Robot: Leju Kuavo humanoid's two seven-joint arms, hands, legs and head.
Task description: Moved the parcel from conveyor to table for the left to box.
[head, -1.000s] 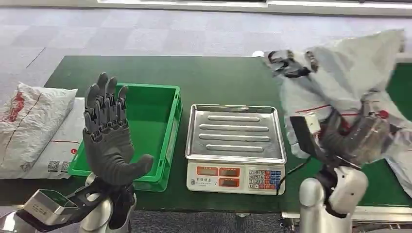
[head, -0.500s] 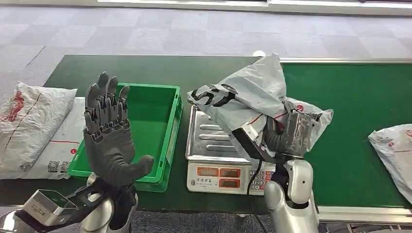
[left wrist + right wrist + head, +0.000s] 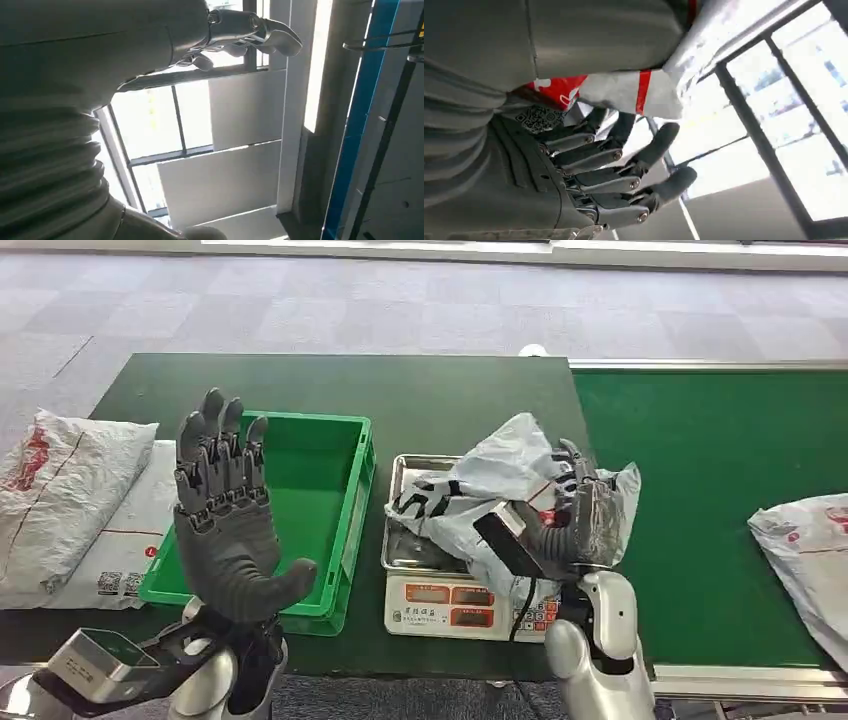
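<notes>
A crumpled grey parcel (image 3: 487, 485) with black and red print lies on the steel tray of the scale (image 3: 443, 602). My right hand (image 3: 583, 522), opening to let go, touches the parcel's right end from below, fingers pointing up. In the right wrist view the parcel (image 3: 624, 92) sits between the thumb and the loosely curled fingers (image 3: 614, 170). My left hand (image 3: 225, 525) stands raised and open, palm forward, in front of the green box (image 3: 357, 502), holding nothing. Its fingers (image 3: 250, 27) are spread in the left wrist view.
Two white parcels (image 3: 62, 490) lie on the dark table left of the box. Another grey parcel (image 3: 808, 545) rests on the green conveyor belt (image 3: 720, 450) at the right edge. The scale's keypad faces me near the table's front edge.
My right hand carried the parcel left from over the conveyor and lowered it onto the scale tray. The left hand stayed raised and still.
</notes>
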